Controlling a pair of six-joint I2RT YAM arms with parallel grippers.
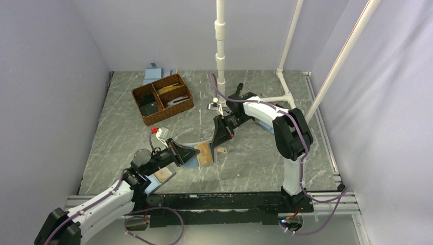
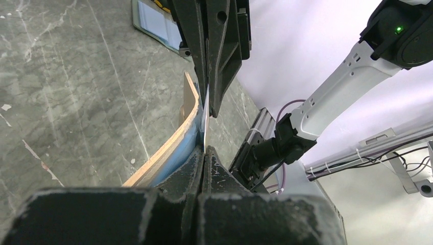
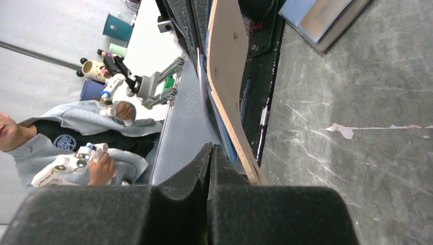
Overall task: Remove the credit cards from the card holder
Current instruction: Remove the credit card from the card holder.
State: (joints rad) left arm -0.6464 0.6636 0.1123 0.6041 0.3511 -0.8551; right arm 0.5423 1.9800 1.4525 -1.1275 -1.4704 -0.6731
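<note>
Overhead: grips the light-blue, tan-edged card holder (image 1: 203, 154) in the clenched left gripper (image 1: 190, 153), near the middle of the tabletop (image 1: 255, 163), toward its near edge. Meets it from the far side with the right gripper (image 1: 219, 144), tip down at the holder's tan panel. Leaves a brown basket (image 1: 162, 98) well apart at the far left, a blue folder (image 1: 153, 75) behind it, and another folder (image 1: 162, 176) beneath the left arm.

Left wrist: pinches its fingers (image 2: 189, 173) fully together on the card holder (image 2: 178, 148), with the blue panel bowed away to the left. Shows a thin pale card (image 2: 206, 127) edge-on, rising straight from that pinch into the right gripper (image 2: 208, 109), also clenched on it.

Right wrist: presses its fingers (image 3: 196, 168) tight on that thin card. Has the holder's tan panel (image 3: 224, 66) curving just beside them on the right and the left gripper (image 3: 194, 35) at the far end.
</note>
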